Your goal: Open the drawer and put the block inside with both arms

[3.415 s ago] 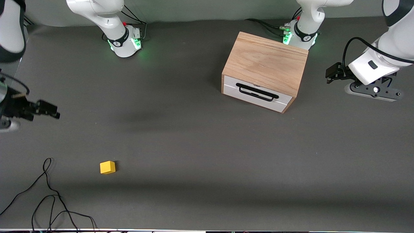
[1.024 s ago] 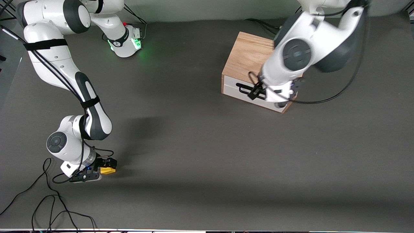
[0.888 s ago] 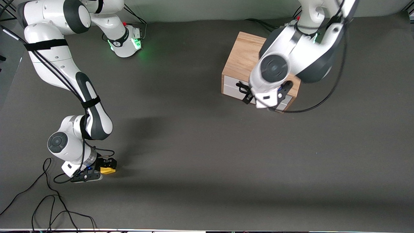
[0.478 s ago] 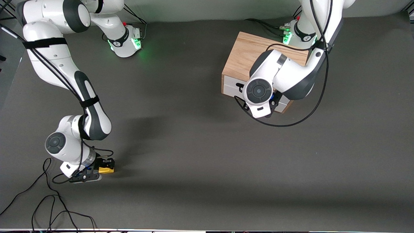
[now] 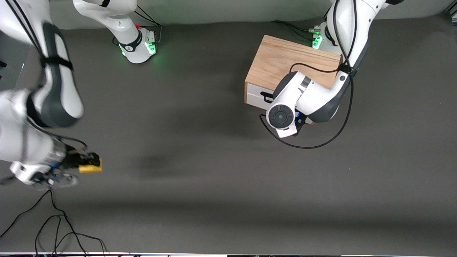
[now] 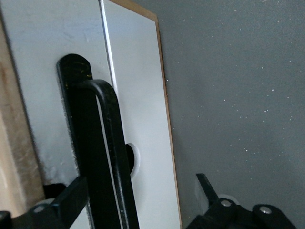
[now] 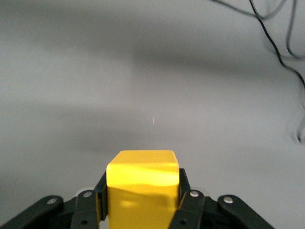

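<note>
The light oak cabinet (image 5: 285, 60) stands near the left arm's base. Its white drawer front (image 5: 254, 96) looks flush and shut. My left gripper (image 5: 298, 121) is low in front of the drawer, mostly hidden under its wrist. In the left wrist view the left gripper (image 6: 138, 202) is open, with the black bar handle (image 6: 107, 152) between its fingers (image 6: 207, 188) and untouched by them. My right gripper (image 5: 84, 165) is shut on the small yellow block (image 5: 90, 167) and holds it above the table at the right arm's end. The block (image 7: 142, 183) sits square between the right gripper's fingers (image 7: 188, 200).
Loose black cables (image 5: 53, 221) lie on the dark table near the front camera at the right arm's end; they also show in the right wrist view (image 7: 281, 43). The left arm's black cable (image 5: 314, 142) hangs in a loop in front of the cabinet.
My right gripper has lifted the block off the table and carried it toward the right arm's end. My left wrist has sunk lower in front of the drawer, around the handle.
</note>
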{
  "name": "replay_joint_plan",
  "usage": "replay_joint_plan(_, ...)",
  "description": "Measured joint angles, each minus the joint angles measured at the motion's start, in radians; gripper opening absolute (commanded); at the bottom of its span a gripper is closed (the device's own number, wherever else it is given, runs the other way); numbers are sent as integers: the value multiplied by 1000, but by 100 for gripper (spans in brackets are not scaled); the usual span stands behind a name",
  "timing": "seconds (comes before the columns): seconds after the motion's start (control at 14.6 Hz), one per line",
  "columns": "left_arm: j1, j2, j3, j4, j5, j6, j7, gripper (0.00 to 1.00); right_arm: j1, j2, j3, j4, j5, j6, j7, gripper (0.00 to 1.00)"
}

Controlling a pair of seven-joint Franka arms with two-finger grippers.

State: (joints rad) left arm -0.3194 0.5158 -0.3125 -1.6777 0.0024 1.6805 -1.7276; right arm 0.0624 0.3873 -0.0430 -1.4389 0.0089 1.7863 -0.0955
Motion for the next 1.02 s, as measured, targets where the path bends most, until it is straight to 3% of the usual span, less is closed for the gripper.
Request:
replay_joint_plan(0.34,0,32,-1,-1,24,77,-1,100,-2,-174,-15,-5,0,-234,8,30)
replay_joint_plan(0.75,-1,38,-6,-1,43,111,-3,100,-4,-396,-20,-242,0,-177,75,28)
replay_joint_plan(1.02,0,32,-5,-2,58,216,-3,100,-4,-449,-20,-351,0,-90,81,28)
